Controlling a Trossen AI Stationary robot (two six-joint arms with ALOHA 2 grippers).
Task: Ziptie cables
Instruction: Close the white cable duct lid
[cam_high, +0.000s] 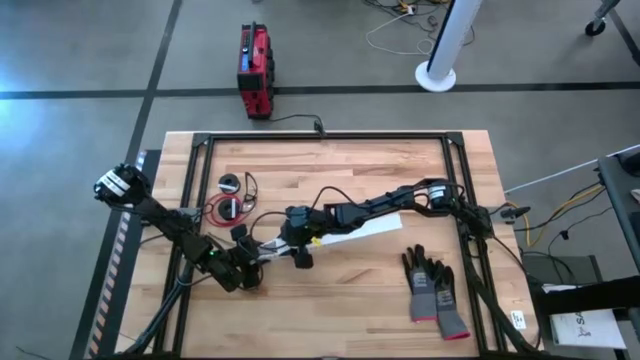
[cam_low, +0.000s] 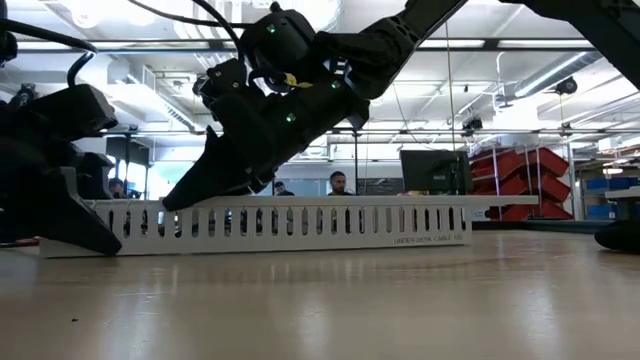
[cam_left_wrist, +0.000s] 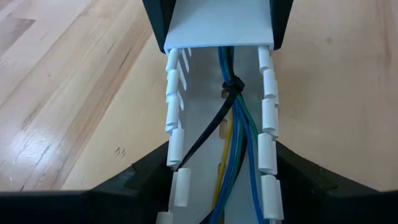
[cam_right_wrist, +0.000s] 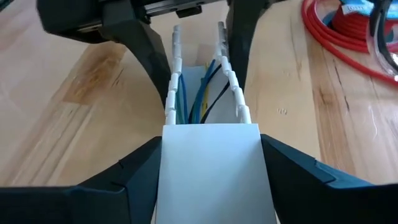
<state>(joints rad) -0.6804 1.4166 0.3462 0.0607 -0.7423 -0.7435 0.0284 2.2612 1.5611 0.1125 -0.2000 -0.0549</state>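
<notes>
Running inside the white slotted tray (cam_left_wrist: 214, 118), the cables (cam_left_wrist: 239, 134) (blue, green, yellow, black) are already cinched by a black ziptie (cam_left_wrist: 231, 84) near the tray's covered end. Landmark = tray, lying mid-counter (cam_high: 330, 300).

Left gripper (cam_high: 247, 262) fingers (cam_left_wrist: 127, 180) straddle one end of the tray, clamped against its outer walls; right gripper (cam_high: 298, 238) fingers (cam_right_wrist: 121, 177) straddle it partway along, pressing the white cover (cam_right_wrist: 211, 168) from both sides. Judgement: both arms pin the tray so it stays put and stays aligned while the bundle sits in the channel; opposing holds stop it sliding or twisting.

Low view: tray rests long-side on the counter, slots facing camera, right arm angled down onto it.

Beyond the tray's left-gripper end: red and black wire coil (cam_high: 229, 208). Beyond the opposite end, toward the counter's edge: pair of gloves (cam_high: 436, 292). Red box (cam_high: 255, 70) on the floor, well apart from the tray.
</notes>
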